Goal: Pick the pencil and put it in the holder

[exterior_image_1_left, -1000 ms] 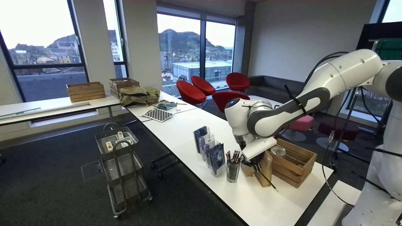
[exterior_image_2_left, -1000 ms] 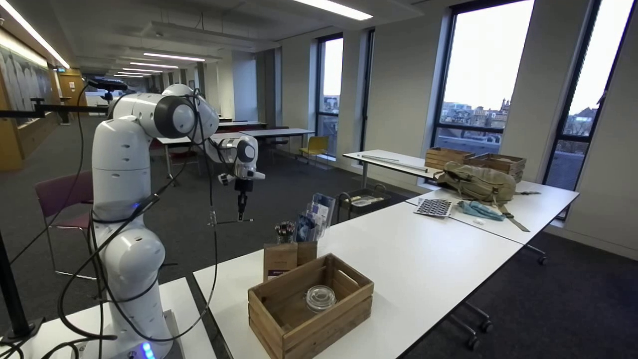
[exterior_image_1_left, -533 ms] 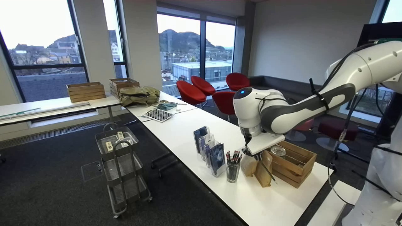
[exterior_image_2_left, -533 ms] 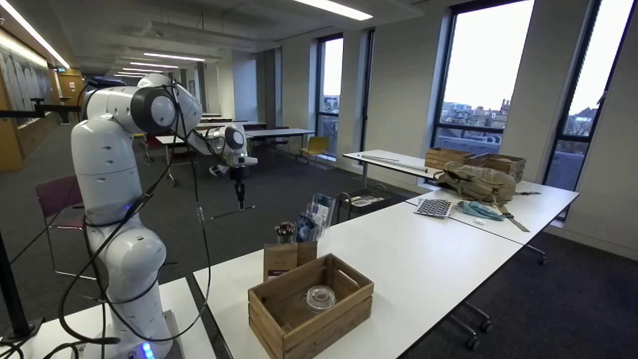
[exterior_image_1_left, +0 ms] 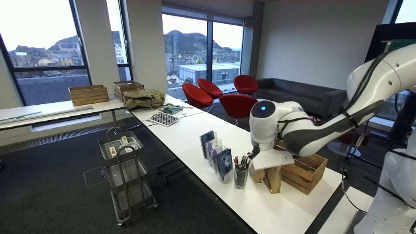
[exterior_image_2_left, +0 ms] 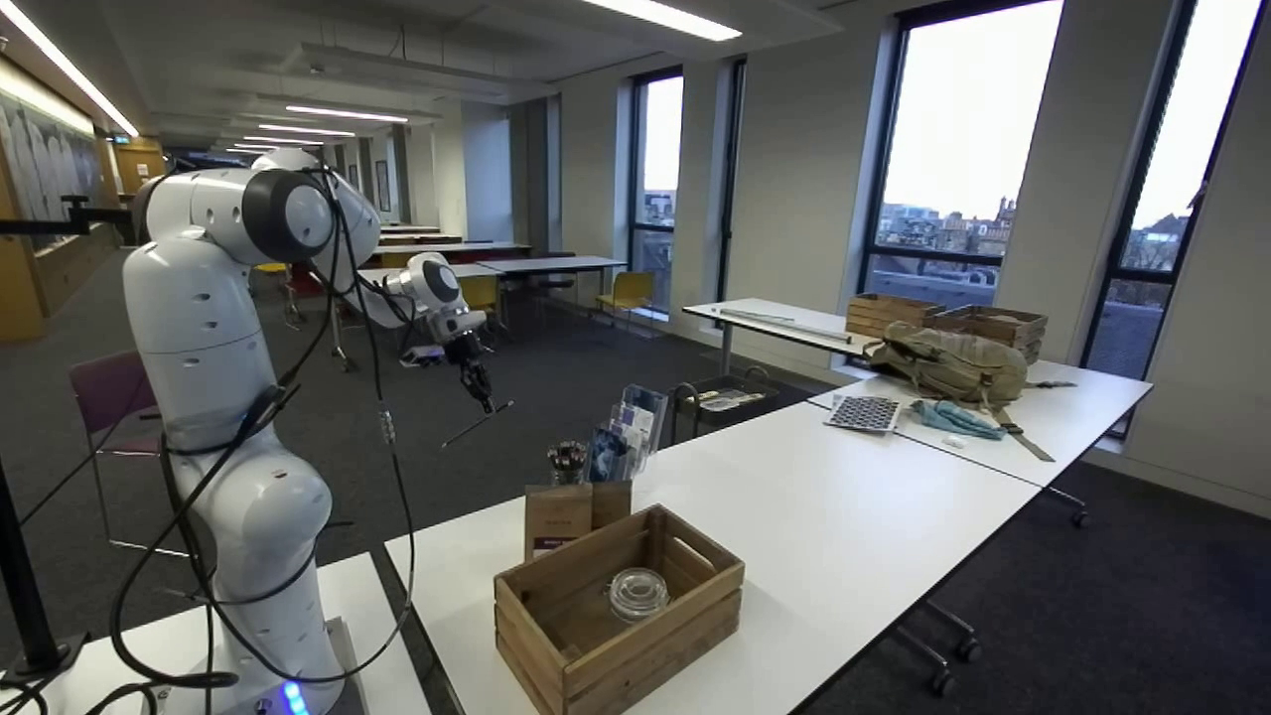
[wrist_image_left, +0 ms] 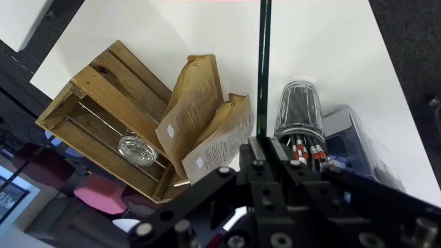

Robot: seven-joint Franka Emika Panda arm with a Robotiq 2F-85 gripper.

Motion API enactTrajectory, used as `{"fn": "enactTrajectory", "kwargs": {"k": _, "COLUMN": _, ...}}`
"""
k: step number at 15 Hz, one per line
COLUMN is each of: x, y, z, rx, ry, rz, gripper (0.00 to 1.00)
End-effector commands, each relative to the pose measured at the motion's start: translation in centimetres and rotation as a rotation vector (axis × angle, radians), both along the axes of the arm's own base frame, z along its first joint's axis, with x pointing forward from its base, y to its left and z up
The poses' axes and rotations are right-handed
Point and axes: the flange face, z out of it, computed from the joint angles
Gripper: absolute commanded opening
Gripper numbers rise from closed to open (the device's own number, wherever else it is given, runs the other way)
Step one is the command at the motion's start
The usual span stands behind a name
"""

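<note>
The pencil [wrist_image_left: 264,69] is a thin dark green stick held between my fingertips. In the wrist view it reaches straight away from them to the top edge. In an exterior view the pencil [exterior_image_2_left: 467,431] slants in the air, lower end to the left, with a short piece beyond the fingers. My gripper [wrist_image_left: 267,141] is shut on it; it also shows tilted in an exterior view [exterior_image_2_left: 488,407]. The holder [wrist_image_left: 299,106] is a clear glass with several red-tipped dark pencils, standing upright on the table [exterior_image_1_left: 240,180], just right of the held pencil in the wrist view. My wrist hides the pencil in the other exterior view.
Two brown paper bags [wrist_image_left: 200,106] stand beside the glass, with a wooden crate [exterior_image_2_left: 616,636] behind them. A glass jar [exterior_image_2_left: 638,594] lies in the crate. A clear brochure stand [exterior_image_1_left: 224,165] is close on the glass's other side.
My gripper has risen and tilted, with the pencil still in it. The pencil has gone from nearly level to a clear slant. The arm has leaned back and turned at the wrist.
</note>
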Motion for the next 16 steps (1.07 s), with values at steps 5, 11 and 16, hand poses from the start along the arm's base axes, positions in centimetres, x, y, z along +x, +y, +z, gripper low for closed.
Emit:
{"fn": "enactTrajectory", "kwargs": {"k": 5, "x": -4.6, "y": 4.3, "z": -0.4, "rx": -0.123, "ry": -0.381, "rz": -0.078, "gripper": 0.02}}
{"fn": "enactTrajectory", "kwargs": {"k": 11, "x": -6.2, "y": 5.7, "z": -0.9, "rx": -0.196, "ry": -0.494, "rz": -0.144, "gripper": 0.02}}
{"fn": "enactTrajectory", "kwargs": {"k": 16, "x": -6.4, "y": 5.7, "z": -1.9, "rx": -0.196, "ry": -0.445, "rz": -0.138, "gripper": 0.07}}
